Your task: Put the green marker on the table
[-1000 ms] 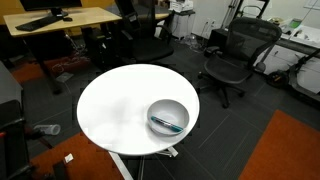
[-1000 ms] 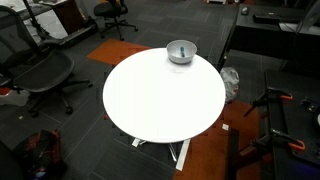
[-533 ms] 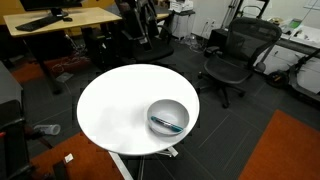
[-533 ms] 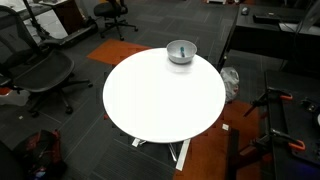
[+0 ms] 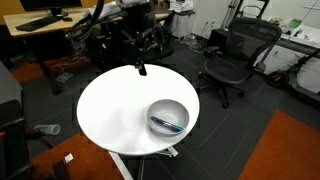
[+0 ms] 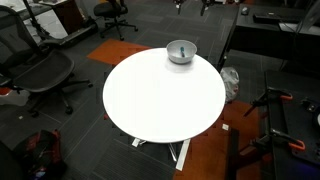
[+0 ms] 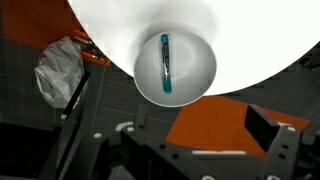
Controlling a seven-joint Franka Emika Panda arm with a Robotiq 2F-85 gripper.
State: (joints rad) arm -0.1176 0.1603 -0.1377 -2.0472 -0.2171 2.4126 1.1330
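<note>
Hand [image 5: 141,68] hangs over the table [image 5: 105,110] near its 12 o'clock rim in an exterior view, well apart from the bowl; its fingers are spread. The green marker [image 7: 165,65], a thin, short teal stick, lies inside the gray bowl [image 7: 200,60], pointing 12 to 6 in the wrist view.

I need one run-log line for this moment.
green marker: lying in bowl | pincer: raised, apart from bowl, open | marker not yet on table
</note>
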